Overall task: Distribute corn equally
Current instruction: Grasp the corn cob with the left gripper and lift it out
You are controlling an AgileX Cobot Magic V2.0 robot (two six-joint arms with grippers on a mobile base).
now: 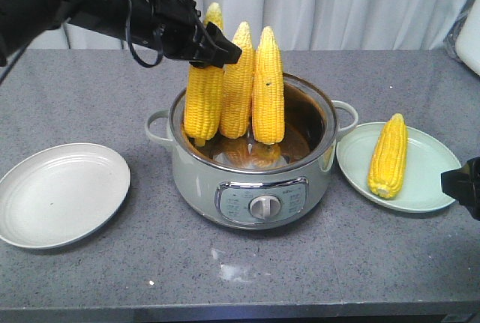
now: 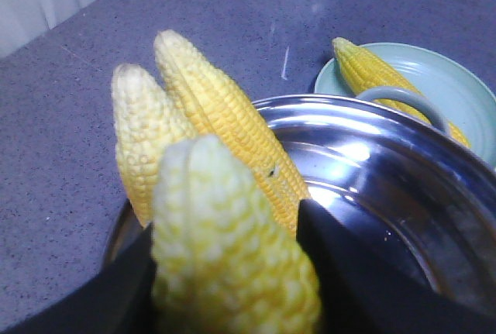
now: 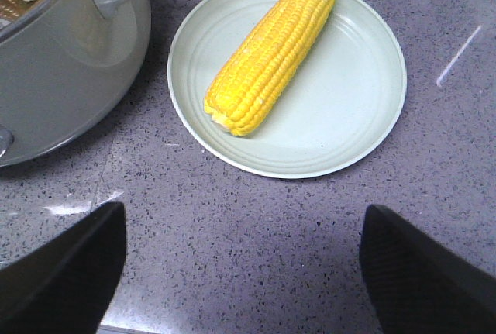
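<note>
Three corn cobs stand upright in a grey-green pot [image 1: 196,177] at the table's centre: a left cob [image 1: 202,102], a middle cob [image 1: 237,83] and a right cob [image 1: 268,87]. My left gripper [image 1: 217,47] is shut on the upper part of the left cob [image 2: 232,256], with a black finger [image 2: 341,272] pressed against each side. A fourth cob [image 1: 388,155] lies on the pale green right plate [image 1: 431,165]. My right gripper [image 3: 244,264] hangs open over bare table just in front of that plate [image 3: 349,109] and its cob [image 3: 275,51].
An empty pale plate [image 1: 64,195] sits at the left front of the grey speckled table. The pot has side handles [image 1: 346,117] and a front control knob [image 1: 264,206]. A white curtain hangs behind the table.
</note>
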